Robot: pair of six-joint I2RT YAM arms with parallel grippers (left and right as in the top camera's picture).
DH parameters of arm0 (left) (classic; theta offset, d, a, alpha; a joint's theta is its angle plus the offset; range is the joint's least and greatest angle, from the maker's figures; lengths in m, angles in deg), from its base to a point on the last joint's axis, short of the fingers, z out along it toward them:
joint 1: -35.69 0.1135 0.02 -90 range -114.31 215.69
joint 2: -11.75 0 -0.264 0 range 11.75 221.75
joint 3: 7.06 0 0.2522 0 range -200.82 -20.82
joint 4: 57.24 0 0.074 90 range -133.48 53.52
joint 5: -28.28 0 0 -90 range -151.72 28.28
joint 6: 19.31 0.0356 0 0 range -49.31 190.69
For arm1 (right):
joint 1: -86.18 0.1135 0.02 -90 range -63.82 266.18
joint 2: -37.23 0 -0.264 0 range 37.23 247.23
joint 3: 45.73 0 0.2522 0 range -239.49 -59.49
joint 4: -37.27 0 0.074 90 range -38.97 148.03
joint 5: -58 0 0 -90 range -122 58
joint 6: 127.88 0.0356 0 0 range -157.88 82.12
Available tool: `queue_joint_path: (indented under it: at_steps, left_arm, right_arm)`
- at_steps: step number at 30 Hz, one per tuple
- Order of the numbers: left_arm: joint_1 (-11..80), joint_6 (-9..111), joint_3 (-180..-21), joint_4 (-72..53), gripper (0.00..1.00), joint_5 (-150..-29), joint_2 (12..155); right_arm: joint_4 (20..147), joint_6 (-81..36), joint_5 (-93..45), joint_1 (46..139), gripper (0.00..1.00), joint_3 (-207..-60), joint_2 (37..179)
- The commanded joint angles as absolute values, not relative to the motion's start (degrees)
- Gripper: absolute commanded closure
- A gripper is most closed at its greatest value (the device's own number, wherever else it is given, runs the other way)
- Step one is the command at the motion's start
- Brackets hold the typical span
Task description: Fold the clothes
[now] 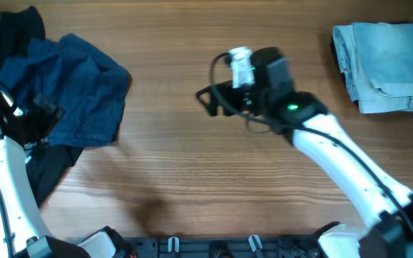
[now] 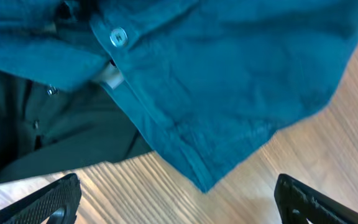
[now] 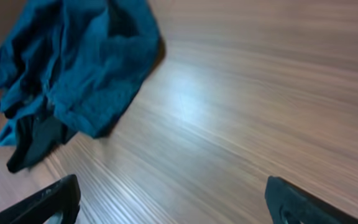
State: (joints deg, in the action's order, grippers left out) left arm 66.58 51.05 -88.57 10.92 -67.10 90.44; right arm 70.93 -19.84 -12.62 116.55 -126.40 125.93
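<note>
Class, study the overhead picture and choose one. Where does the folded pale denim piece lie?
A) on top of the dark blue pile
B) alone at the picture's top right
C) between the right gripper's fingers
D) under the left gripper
B: the pale denim piece lies folded by itself at the top right, well apart from the dark blue pile at the left.

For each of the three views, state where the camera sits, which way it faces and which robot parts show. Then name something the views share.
Overhead: above the table, looking straight down; both arms, left gripper and right gripper.
Left wrist: left arm, close over the navy shorts; its open fingers at bottom.
Right wrist: right arm, facing low across the table toward the shorts; its fingers below.
Shared: all three show the navy shorts.
</note>
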Motion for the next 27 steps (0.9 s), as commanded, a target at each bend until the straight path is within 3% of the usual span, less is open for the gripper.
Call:
queue_joint_path:
  at_steps: [1, 3, 6, 10, 13, 15, 19, 23, 24, 25, 26, 27]
  left_arm:
    - [67.74, 50.90, -89.90, 8.21, 0.00, -65.88, 91.43]
    - [67.72, 50.77, -89.90, 7.27, 0.00, -65.95, 91.43]
    - [66.41, 56.91, -89.70, 7.81, 0.01, -71.69, 92.06]
    - [60.24, 61.57, -89.44, 7.57, 0.06, -72.15, 96.52]
    - [55.37, 61.59, -89.40, 7.70, 0.20, -68.13, 107.91]
    - [55.28, 64.67, -89.40, 7.44, 0.22, -67.63, 113.54]
    - [53.71, 72.01, -89.40, 5.78, 0.21, -67.41, 120.71]
    - [50.69, 71.95, -89.40, 2.06, 0.19, -66.56, 124.28]
    - [49.69, 71.93, -89.40, 1.85, 0.23, -66.54, 125.26]
    - [48.92, 71.58, -89.40, 1.85, 0.39, -66.56, 125.89]
    - [48.42, 70.92, -89.40, 1.78, 0.71, -66.54, 126.00]
    - [48.09, 69.39, -89.42, 1.39, 0.88, -66.49, 125.98]
  right_arm:
    - [63.06, -13.21, -13.52, 122.86, 0.07, -126.99, 134.59]
    - [56.83, -9.80, -12.42, 126.42, 0.07, -127.24, 139.68]
    - [57.42, -11.16, -12.73, 124.68, 0.07, -127.85, 139.64]
    - [66.34, -15.33, -12.42, 115.56, 0.07, -131.32, 136.86]
    - [80.68, -21.39, -12.47, 105.46, 0.07, -134.95, 135.22]
    - [85.68, -22.98, -12.47, 102.58, 0.08, -134.95, 135.22]
    - [88.13, -24.23, -12.71, 101.03, 0.08, -134.97, 135.22]
    - [87.98, -24.23, -12.71, 101.01, 0.07, -134.97, 135.22]
    - [87.98, -24.21, -12.71, 100.96, 0.07, -134.97, 135.22]
    - [87.87, -24.21, -12.73, 100.92, 0.07, -134.97, 135.22]
    - [87.63, -24.23, -12.73, 100.92, 0.07, -134.97, 135.22]
    - [87.26, -24.23, -12.75, 100.92, 0.08, -134.97, 135.22]
